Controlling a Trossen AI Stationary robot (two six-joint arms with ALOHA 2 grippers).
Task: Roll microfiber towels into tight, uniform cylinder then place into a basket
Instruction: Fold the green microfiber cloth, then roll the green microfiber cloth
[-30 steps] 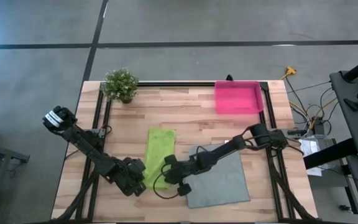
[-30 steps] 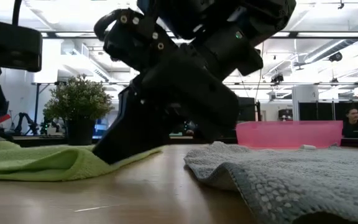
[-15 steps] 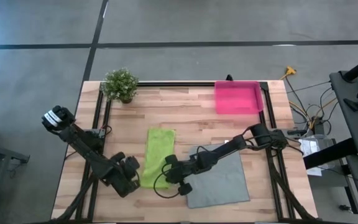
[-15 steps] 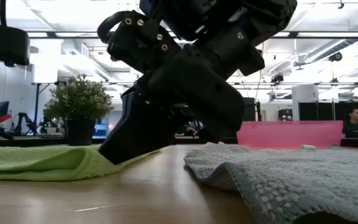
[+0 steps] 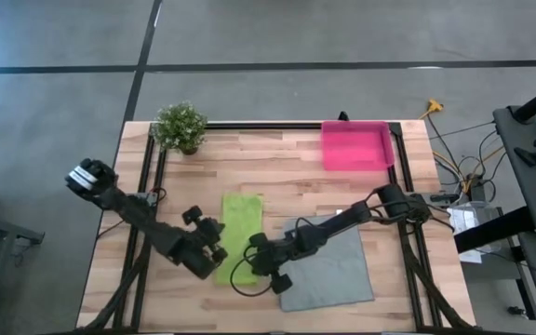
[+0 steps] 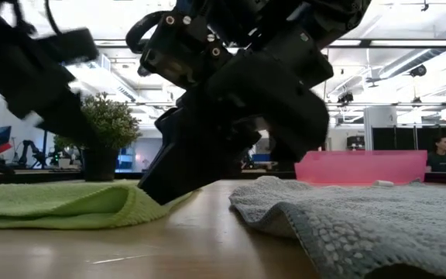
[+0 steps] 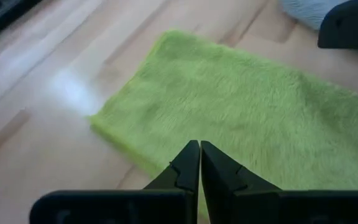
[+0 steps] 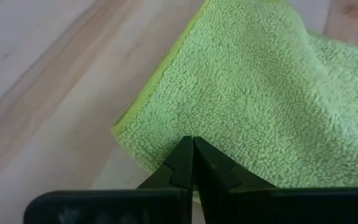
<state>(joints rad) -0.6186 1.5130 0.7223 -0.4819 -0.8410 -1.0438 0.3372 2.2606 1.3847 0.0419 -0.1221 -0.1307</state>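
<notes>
2 towels, 1 green [image 5: 238, 228], 1 grey [image 5: 328, 265], 1 pink basket [image 5: 355, 146], 1 plant [image 5: 180, 126]

Landmark: green towel [image 5: 237, 226], folded into a strip mid-table. Both grippers are close to it: left gripper [image 5: 220, 254] raised by its left edge, right gripper [image 5: 249, 253] at its near end on the right, jaws closed. There is room between them. Grey towel [image 5: 328, 263] lies flat just right of it, right arm stretched across it. Far end of the green towel is clear; bare wood runs from there to the plant [image 5: 180, 127] and the pink basket [image 5: 355, 145].
</notes>
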